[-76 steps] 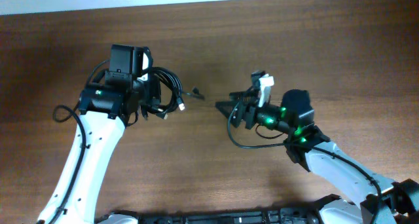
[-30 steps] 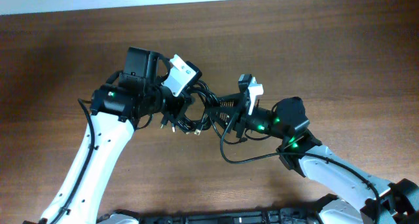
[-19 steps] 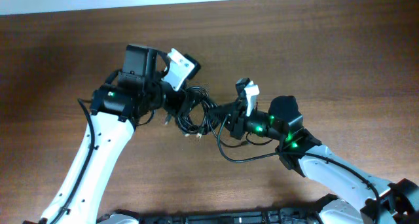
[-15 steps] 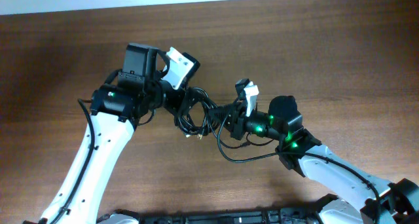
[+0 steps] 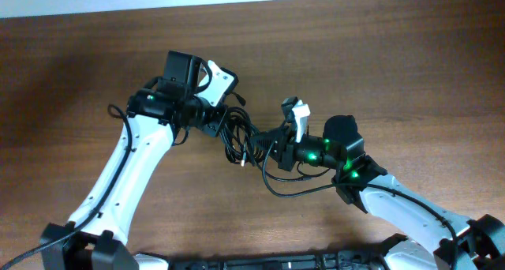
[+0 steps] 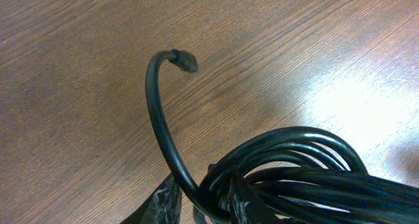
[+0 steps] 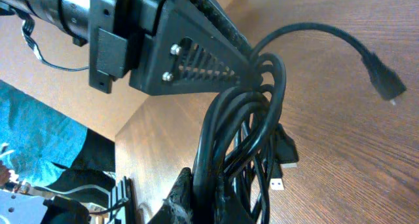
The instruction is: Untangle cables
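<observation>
- A bundle of black cables [image 5: 239, 136] hung over the middle of the brown wooden tabletop [image 5: 410, 57], well away from every edge and held between two robot arms.
- The left tool [image 6: 200, 201] was still closing on the coiled loops, with its fingers [image 6: 163, 201] slightly apart.
- The right tool [image 7: 203, 201] was shut against the same bundle. Its camera showed the other arm's ribbed black finger [image 7: 196, 60] just beside it.
- A loose cable end [image 6: 184, 59] arched up free of the coil. A USB plug [image 7: 279, 183] and a second connector [image 7: 386, 82] hung loose below the loops.
- Because the left tool was closing on many strands rather than one, pulling the arms apart would probably have tightened the tangle instead of freeing a cable.
- The two tools sat very near each other, so a small twist or reach could have knocked one against the other.
- A dangling plug could have caught inside a loop as the bundle moved, straining the cable at its connector or dragging the whole coil along.
- If the loops had slipped, the bundle could have dropped and re-knotted.
- The strands were too dark and too overlapped to tell how many cables there were, or whether any touched the tabletop.
</observation>
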Controlling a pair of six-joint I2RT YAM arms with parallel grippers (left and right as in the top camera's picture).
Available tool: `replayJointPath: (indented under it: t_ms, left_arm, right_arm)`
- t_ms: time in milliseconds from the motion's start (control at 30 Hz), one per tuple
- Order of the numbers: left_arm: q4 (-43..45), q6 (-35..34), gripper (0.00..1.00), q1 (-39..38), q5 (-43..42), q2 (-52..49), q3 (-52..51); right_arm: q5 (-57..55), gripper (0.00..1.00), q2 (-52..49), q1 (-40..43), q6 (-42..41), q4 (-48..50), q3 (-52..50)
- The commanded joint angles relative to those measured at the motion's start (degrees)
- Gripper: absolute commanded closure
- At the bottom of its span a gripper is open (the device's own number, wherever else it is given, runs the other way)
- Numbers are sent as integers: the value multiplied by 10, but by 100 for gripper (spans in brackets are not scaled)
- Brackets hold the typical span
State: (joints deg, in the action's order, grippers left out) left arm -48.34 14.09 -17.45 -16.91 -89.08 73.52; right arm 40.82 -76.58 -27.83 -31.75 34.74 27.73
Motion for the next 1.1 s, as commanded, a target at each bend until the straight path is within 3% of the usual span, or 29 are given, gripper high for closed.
replayJointPath:
  t_ms: [0, 67, 133, 167, 267, 400, 500, 533, 567, 633, 667, 700, 933, 1067]
  left_arm:
    - [15, -19, 82, -18, -2, -21, 4]
    - [47, -82, 100, -39, 101, -34, 4]
    - [40, -190, 100, -36, 239, -56, 4]
    - [35, -213, 100, -31, 264, -68, 4]
    - [25, -300, 100, 13, 288, -79, 4]
    - [-5, -449, 100, 81, 265, -79, 4]
    - [0, -447, 100, 90, 146, -79, 4]
    - [12, -372, 100, 90, 78, -79, 4]
    - [18, -288, 84, 90, 17, -79, 4]
    - [18, -108, 72, 90, -111, -79, 4]
    - [18, -58, 46, 90, -156, -79, 4]
    - [18, -52, 31, 90, -148, -79, 4]
    - [13, -22, 28, 77, -115, -79, 4]
    - [10, -22, 29, 77, -100, -79, 4]
  right_arm:
    - [56, 96, 2, -3, 0, 18, 0]
    - [95, 96, 2, -3, 0, 48, 0]
    - [129, 96, 2, -2, 0, 95, 0]
    - [142, 96, 2, -2, 0, 120, 0]
    - [178, 96, 2, 35, -2, 145, 0]
    - [168, 96, 2, 80, -2, 103, 0]
    - [125, 96, 2, 79, -2, 9, -1]
    - [125, 96, 2, 79, -2, 8, -1]
    - [125, 96, 2, 79, -1, 8, -1]
    - [126, 96, 2, 79, 29, 8, -1]
    - [126, 96, 2, 80, 31, 8, -1]
    - [128, 96, 2, 80, 31, 8, -1]
    - [158, 96, 2, 80, 24, 17, -1]
    - [164, 96, 2, 80, 24, 103, 0]
